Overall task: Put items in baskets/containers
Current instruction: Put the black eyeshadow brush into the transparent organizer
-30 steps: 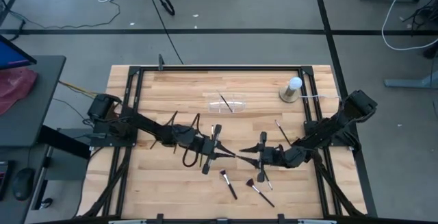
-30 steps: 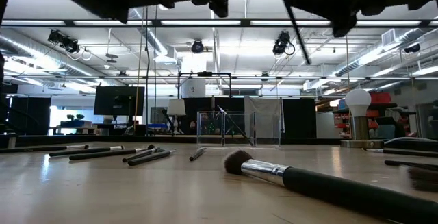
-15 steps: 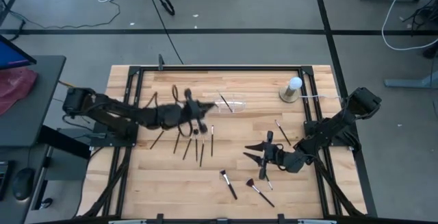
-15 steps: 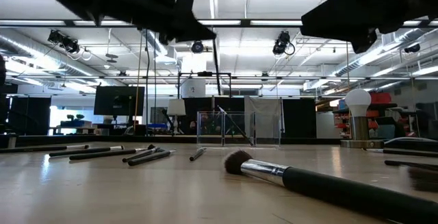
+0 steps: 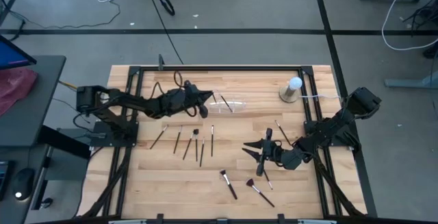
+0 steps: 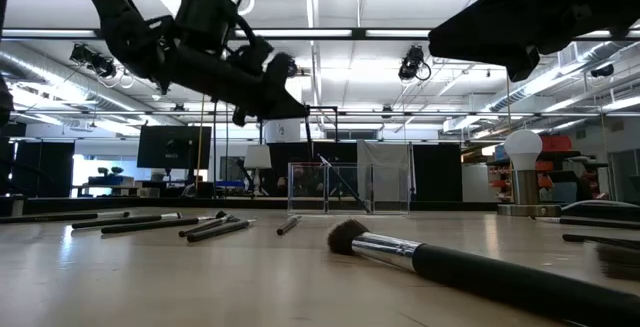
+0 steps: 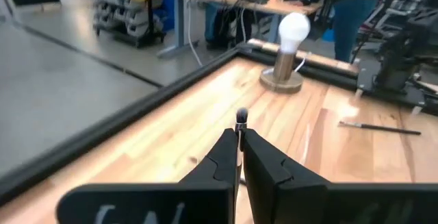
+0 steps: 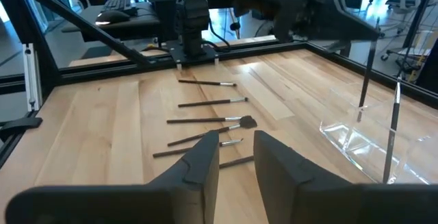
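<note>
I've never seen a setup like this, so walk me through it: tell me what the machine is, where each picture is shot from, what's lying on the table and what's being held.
This is a robot with two dark arms at a wooden table, each ending in a two-finger gripper. One picture looks straight down from above, one looks level across the tabletop, and one comes from a camera on each wrist.

The left gripper is at the far side, shut on a thin makeup brush and held beside the clear organiser tray, which already has a brush standing in it. The right gripper waits open over the middle of the table, holding nothing.

On the wood lie a row of loose brushes and a few more near the front edge. The white ball on a tan base sits at the far right.
</note>
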Tool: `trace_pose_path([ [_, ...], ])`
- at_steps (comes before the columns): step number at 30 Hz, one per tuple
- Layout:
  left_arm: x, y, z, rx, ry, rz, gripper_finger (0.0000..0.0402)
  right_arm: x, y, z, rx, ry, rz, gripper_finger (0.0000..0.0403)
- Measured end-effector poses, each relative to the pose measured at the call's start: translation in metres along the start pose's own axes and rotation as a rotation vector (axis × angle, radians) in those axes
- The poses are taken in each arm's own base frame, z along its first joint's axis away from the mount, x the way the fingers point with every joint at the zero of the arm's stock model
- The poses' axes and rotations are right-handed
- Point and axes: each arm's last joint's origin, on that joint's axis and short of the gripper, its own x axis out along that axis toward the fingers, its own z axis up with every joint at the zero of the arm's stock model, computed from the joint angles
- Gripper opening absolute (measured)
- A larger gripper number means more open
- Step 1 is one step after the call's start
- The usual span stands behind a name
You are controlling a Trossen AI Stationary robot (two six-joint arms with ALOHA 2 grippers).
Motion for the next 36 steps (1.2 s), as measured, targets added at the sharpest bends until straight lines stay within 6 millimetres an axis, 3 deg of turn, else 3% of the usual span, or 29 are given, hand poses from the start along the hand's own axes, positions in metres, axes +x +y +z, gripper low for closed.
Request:
trace_pose_path([
  [15, 0.005, 0.000, -0.011, -0.123, 0.050, -0.054, 0.0025, 0.000, 0.000, 0.000, 0.002, -0.001, 0.001, 0.0093],
  [36, 0.007, 0.008, -0.019, -0.106, 0.137, -0.033, 0.0049, 0.000, 0.000, 0.000, 0.002, -0.001, 0.003, 0.0093],
])
